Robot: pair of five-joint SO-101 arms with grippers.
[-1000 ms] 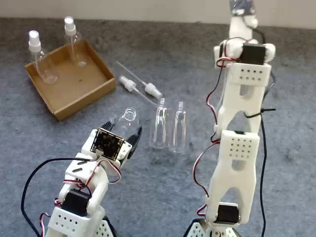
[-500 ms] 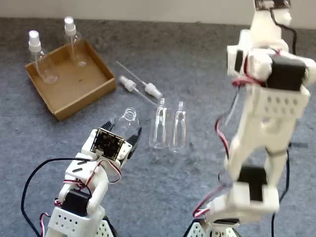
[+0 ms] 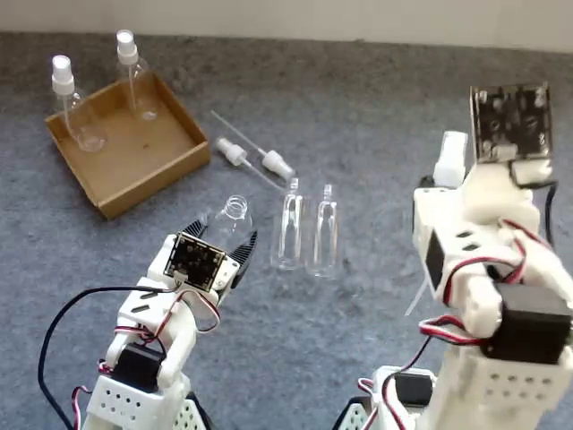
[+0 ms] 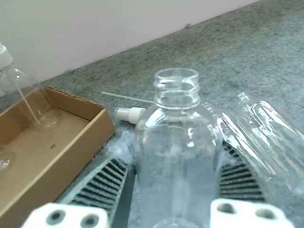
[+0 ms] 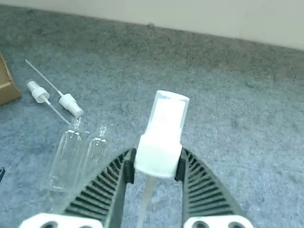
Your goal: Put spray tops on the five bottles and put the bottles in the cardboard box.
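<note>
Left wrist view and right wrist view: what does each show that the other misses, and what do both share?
Left wrist view, not right: the open bottle in the left gripper, and a capped bottle standing in the cardboard box. Right wrist view, not left: the held spray top in the right gripper. Both: the box, a loose spray top, a lying bottle.
</note>
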